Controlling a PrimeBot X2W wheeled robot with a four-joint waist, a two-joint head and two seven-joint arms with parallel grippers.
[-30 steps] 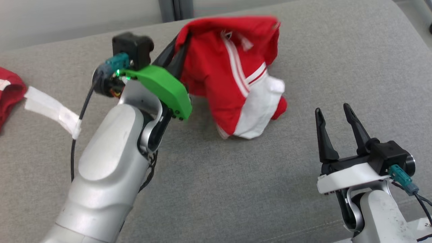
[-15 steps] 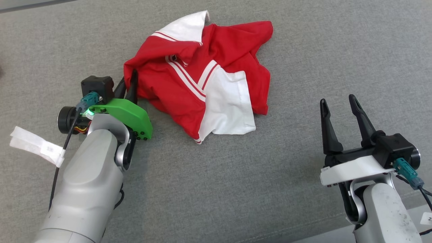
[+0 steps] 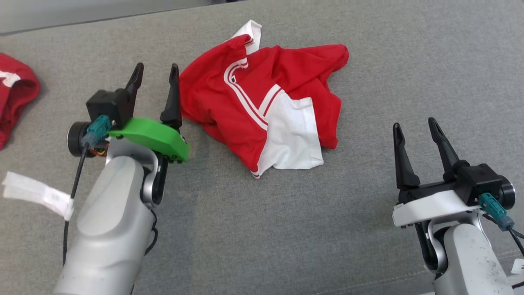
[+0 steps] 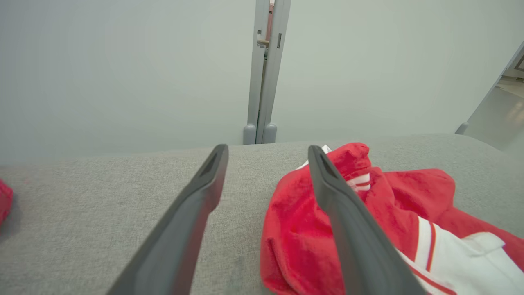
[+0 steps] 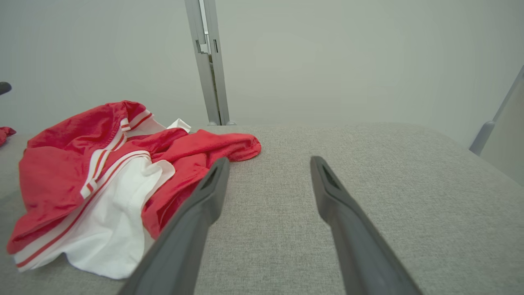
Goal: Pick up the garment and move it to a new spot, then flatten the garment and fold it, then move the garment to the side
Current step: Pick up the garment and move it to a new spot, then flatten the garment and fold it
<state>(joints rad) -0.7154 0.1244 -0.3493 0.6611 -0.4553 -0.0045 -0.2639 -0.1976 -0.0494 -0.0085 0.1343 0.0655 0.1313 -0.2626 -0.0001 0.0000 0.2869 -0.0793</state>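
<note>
A crumpled red garment with white panels and stripes lies on the grey cushion, a little behind its middle. My left gripper stands open just left of the garment, with nothing between its fingers; its right finger is next to the cloth's left edge. At the lower right my right gripper is open and empty too, well clear of the garment, which shows to the left of its fingers.
Another red piece of cloth lies at the cushion's far left edge. A white tag hangs off my left arm's cable. Pale wall panels with a grey post stand behind the cushion.
My left gripper has let go of the garment and opened. The garment, lifted a second ago, now lies on the cushion. The head camera has shifted between frames.
</note>
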